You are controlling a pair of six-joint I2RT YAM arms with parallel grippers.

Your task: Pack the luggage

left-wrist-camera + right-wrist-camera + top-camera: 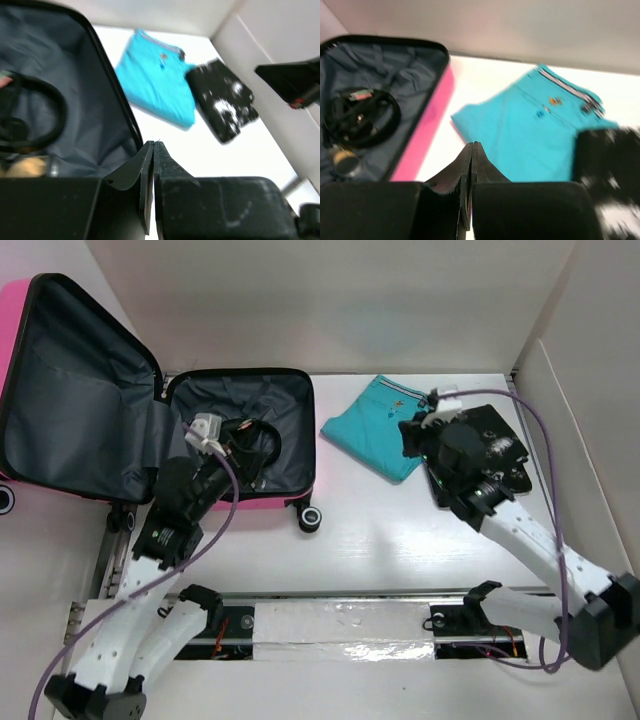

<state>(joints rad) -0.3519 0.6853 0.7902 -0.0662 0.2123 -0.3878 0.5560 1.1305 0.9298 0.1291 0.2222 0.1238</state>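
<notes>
Both jaws shut, nothing in them. Left gripper [152, 150]: fingers pressed flat together, tip over the right shell of the luggage [240, 430]. Right gripper [471, 150]: same, closed and empty, hovering above the right edge of the teal garment [372, 426].

Luggage sits at the far left of the table [380, 540], opened flat like a clamshell. The two shells lie side by side, left-right, with the hinge between them running near-far. The wheels [310, 518] are on the near side, so the top end points at the back wall. The left shell overhangs the table's left edge. Glossy pink hard outside, wrinkled dark grey fabric inside, black trim.

In the right shell: a black cable [365, 117] coiled in a loop, and a small round gold thing [342, 157] just beside it, too blurred to identify. The left arm hangs over that shell's near-left part.

Right of the luggage, apart from it: the teal garment, folded flat, with a striped band at its far end. Touching its right side is a black garment [225, 102] with white speckles, partly covered by the right arm in the top view.
</notes>
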